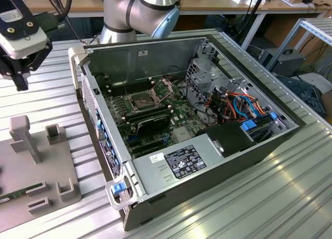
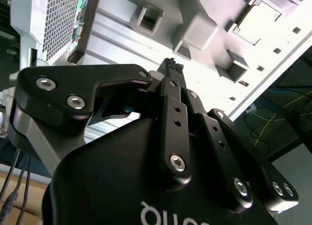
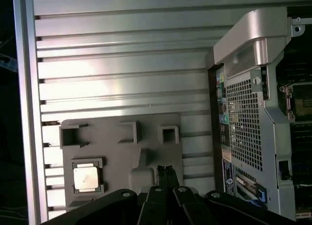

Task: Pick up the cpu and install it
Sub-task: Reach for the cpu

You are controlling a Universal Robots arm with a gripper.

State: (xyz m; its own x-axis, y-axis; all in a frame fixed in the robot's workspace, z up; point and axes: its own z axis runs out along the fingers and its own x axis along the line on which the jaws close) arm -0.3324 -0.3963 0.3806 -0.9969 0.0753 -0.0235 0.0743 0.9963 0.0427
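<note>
The cpu [image 3: 87, 177], a small square chip with a dull silvery top, lies flat in a square pocket of the grey fixture plate [image 3: 122, 152] in the first wrist view. My gripper [image 3: 165, 172] hovers high above that plate, off to one side of the chip, with its black fingertips [image 2: 171, 65] pressed together and nothing between them. In the exterior view the gripper [image 1: 21, 78] hangs at the far left, above the fixture plate [image 1: 36, 166]. The dark cpu socket [image 1: 144, 99] on the motherboard has its shiny metal frame [image 1: 163, 88] swung up.
An open computer case [image 1: 207, 161] lies on the ribbed aluminium table [image 1: 259, 208], on the exterior view's right of the fixture plate. Its raised side wall [image 1: 98, 120] faces the plate. Grey posts and brackets [image 1: 23, 138] stick up from the plate. Cables and a power supply [image 1: 181, 164] fill the case.
</note>
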